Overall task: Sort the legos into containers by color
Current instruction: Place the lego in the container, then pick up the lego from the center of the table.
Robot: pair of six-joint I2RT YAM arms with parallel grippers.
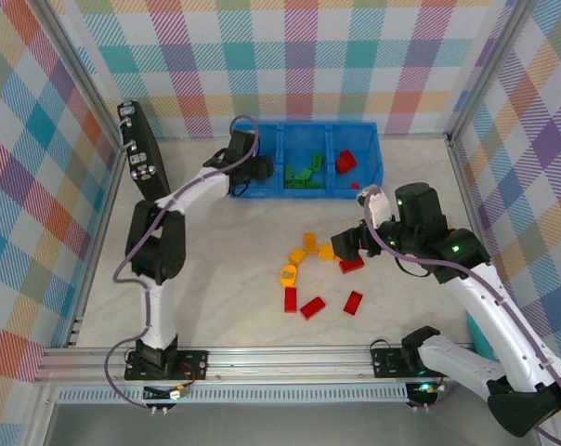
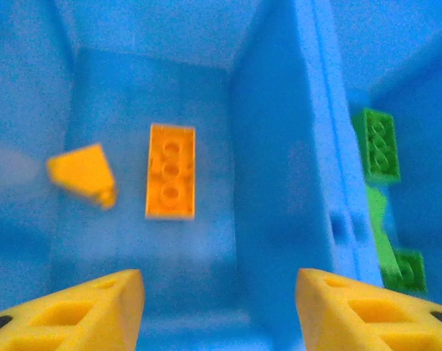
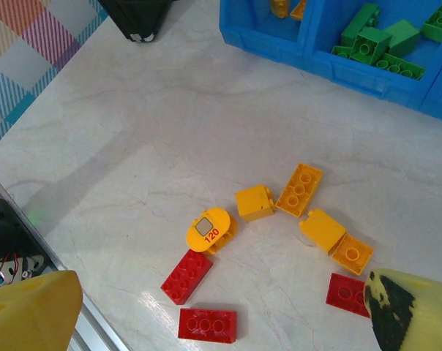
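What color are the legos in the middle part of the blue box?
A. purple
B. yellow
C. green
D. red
C: the middle compartment of the blue bin holds a pile of green legos, while the red legos sit in the compartment to its right.

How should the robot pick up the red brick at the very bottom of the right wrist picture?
Come straight down from above and close the jaws on the two long, smooth sides of the red brick, across its narrow width. It lies flat with its hollow underside up, and table shows along both long sides. A second red brick sits near one corner, so stay clear there.
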